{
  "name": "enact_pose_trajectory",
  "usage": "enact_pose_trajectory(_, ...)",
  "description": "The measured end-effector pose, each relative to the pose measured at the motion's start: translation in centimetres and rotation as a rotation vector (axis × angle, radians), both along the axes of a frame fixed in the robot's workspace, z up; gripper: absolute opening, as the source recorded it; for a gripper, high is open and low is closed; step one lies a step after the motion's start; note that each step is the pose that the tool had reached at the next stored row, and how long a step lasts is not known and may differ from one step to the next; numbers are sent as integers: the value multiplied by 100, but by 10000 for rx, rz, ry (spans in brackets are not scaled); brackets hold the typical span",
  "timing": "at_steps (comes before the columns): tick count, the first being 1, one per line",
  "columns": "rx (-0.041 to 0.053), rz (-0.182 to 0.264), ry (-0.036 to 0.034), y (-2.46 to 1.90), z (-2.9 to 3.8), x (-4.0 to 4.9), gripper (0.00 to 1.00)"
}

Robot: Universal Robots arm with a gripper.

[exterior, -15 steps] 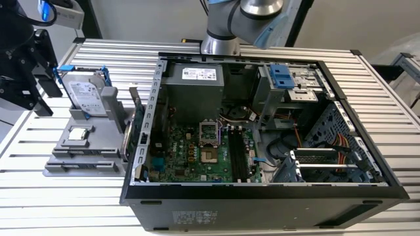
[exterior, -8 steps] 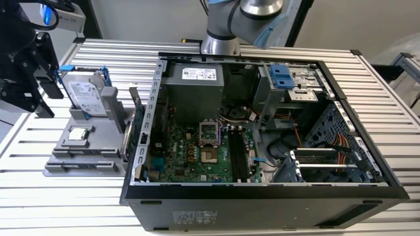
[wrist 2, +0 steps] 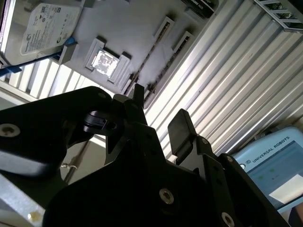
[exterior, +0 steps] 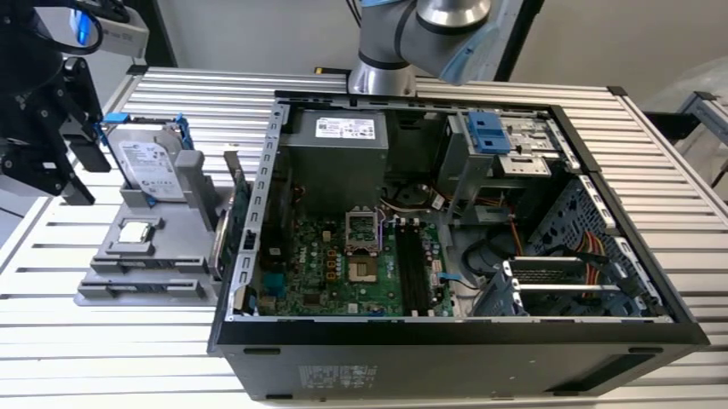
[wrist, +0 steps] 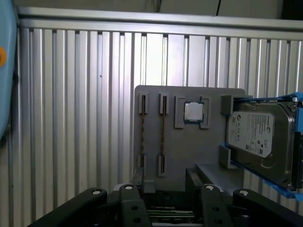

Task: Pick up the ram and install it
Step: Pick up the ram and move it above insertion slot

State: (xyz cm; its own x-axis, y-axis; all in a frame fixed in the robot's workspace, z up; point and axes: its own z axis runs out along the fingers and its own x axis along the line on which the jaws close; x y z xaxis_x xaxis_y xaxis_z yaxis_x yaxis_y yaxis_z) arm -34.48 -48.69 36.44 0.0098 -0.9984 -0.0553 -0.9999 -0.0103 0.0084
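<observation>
Got a slatted surface point(exterior: 114, 358) carrying an open computer case point(exterior: 455, 362), grey holder point(wrist: 189, 146) just beside it. Found the claw point(wrist: 165, 178) near that holder, spread wide, gripping nothing. Spotted the ram point(wrist: 143, 127) edgewise in the holder's slots, next to the processor point(wrist: 193, 112).
</observation>
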Motion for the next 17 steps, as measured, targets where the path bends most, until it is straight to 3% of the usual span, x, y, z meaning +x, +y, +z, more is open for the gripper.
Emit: enact_pose_trajectory(17,-16,0,0,0,-108,0,100)
